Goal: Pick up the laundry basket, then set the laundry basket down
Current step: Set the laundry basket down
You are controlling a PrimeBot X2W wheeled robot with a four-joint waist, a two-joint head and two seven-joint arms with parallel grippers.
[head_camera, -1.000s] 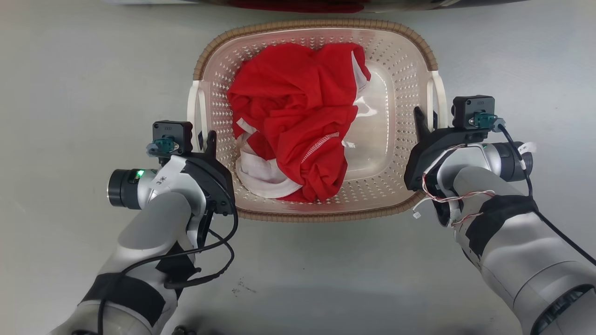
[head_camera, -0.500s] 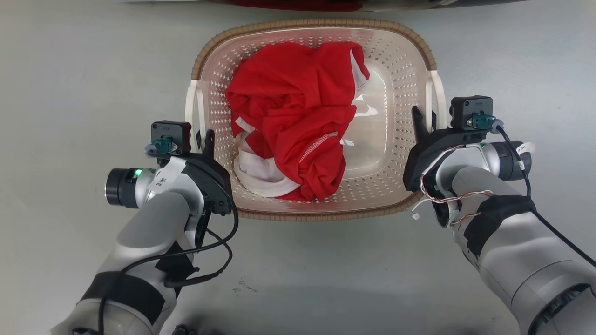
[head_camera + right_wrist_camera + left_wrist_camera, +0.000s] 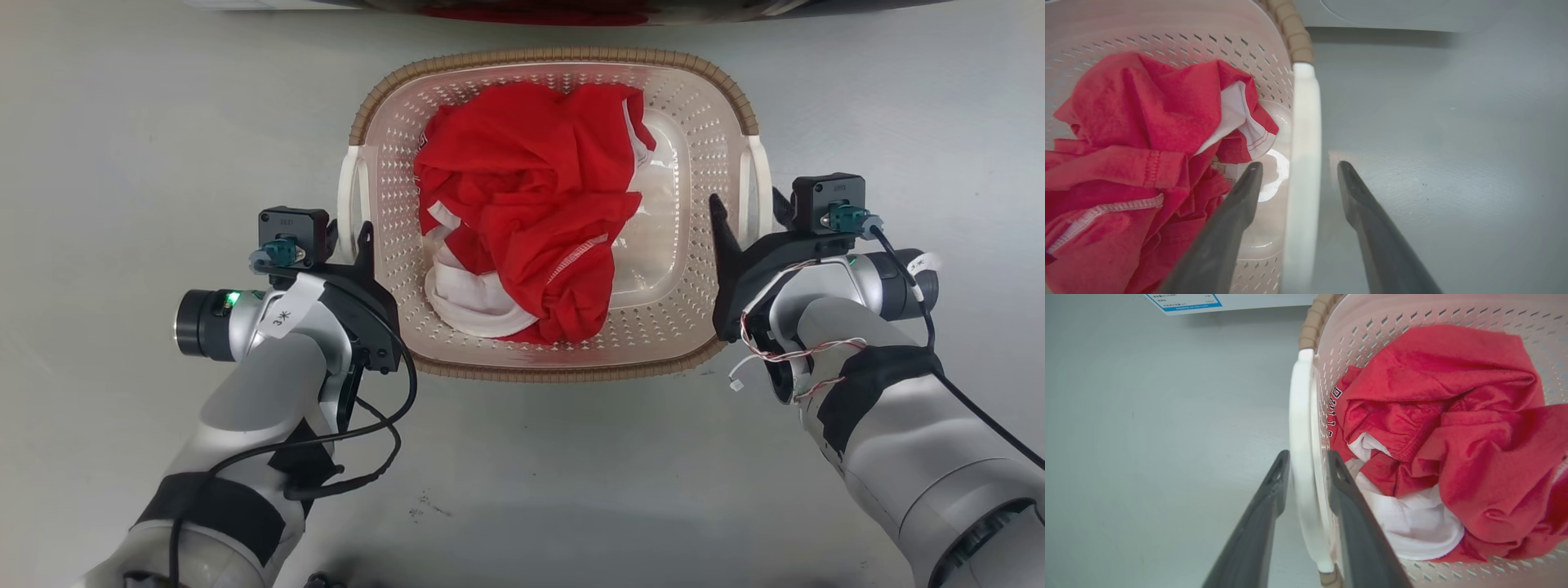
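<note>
The laundry basket (image 3: 555, 57) sits on the grey floor (image 3: 122, 122), square between the arms, with a red garment (image 3: 522, 220) heaped inside. The left pincer (image 3: 1307, 454) straddles the left white handle (image 3: 1300, 416), its fingers opening. The right pincer (image 3: 1299, 163) straddles the right white handle (image 3: 1304, 122) but stands open, a gap on each side. Neither side held. A lift now would leave it behind, I'd say. Match them first: clamp both mid-handle before rising, or open left wider and draw both straight back.
</note>
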